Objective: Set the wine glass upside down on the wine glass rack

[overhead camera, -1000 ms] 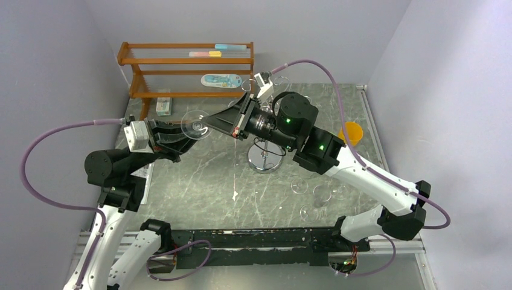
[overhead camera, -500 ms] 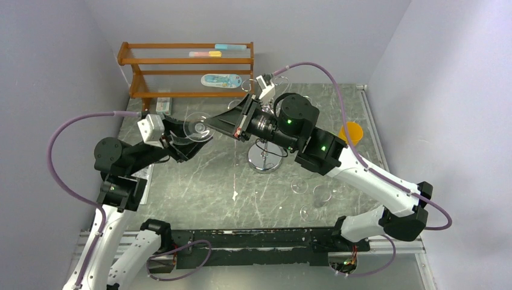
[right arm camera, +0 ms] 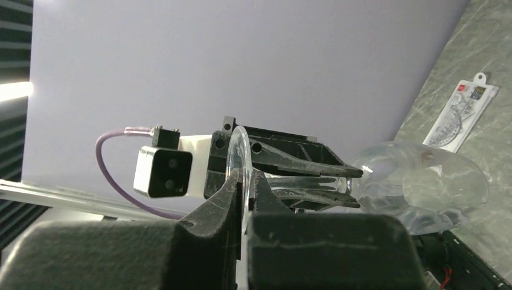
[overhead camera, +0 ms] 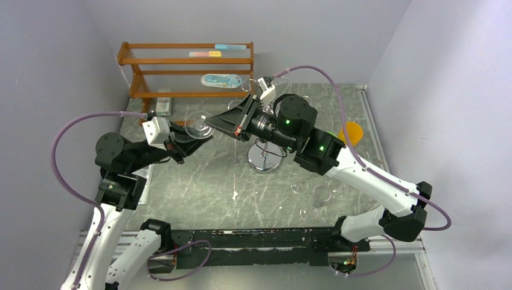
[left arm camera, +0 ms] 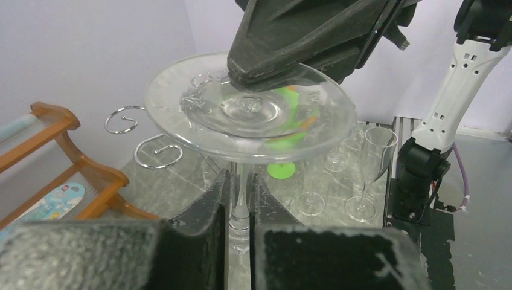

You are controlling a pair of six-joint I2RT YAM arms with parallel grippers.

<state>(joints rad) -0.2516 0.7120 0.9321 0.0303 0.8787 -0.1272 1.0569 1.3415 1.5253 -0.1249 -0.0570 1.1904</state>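
Wine glass [overhead camera: 198, 125] hangs upside down in the air, left of the wine glass rack [overhead camera: 265, 158] and between your two arms. Your right gripper [overhead camera: 211, 124] pinches the rim of its foot. Your left gripper [left arm camera: 240, 187] is clamped on the stem. Since a second ago your left arm has pushed in toward the glass, which has barely moved. Below lies a grey marbled table [overhead camera: 199, 193] with spare glasses [overhead camera: 314, 196] and an orange cup [overhead camera: 352, 133]. A wooden shelf [overhead camera: 181, 60] stands at the back against pale lilac walls.
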